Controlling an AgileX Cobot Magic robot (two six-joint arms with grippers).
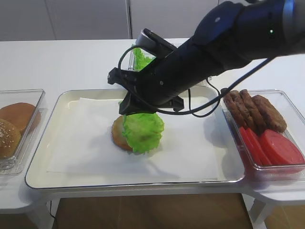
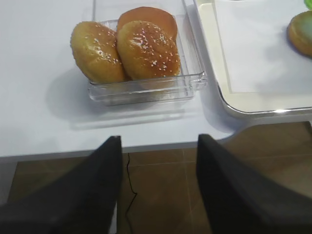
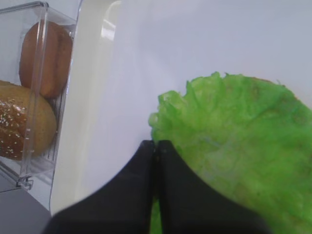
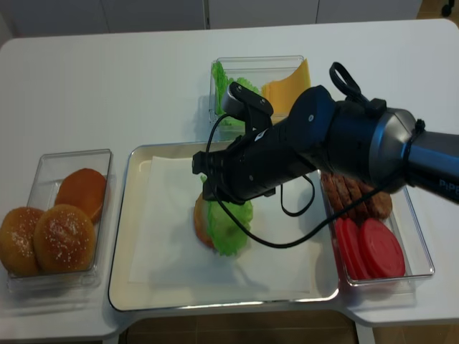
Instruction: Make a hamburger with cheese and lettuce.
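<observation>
Ruffled bright green lettuce leaf (image 1: 142, 131) draped over round golden-rimmed bun half (image 1: 119, 135) mid white tray (image 1: 43, 157), right gripper (image 3: 156, 146) jaws pressed together, pinching leaf edge, left gripper (image 2: 158, 146) spread wide off-table by clear tub of sesame buns (image 2: 141, 87), yellow cheese slices (image 4: 287, 84) in rear bin.

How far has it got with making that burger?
Done: the bun half lies on the tray's paper. In hand: the lettuce is draped over the bun, with the right gripper shut at its edge, seemingly pinching it. Left: the cheese sits in its box behind the tray; none shows on the bun.
</observation>
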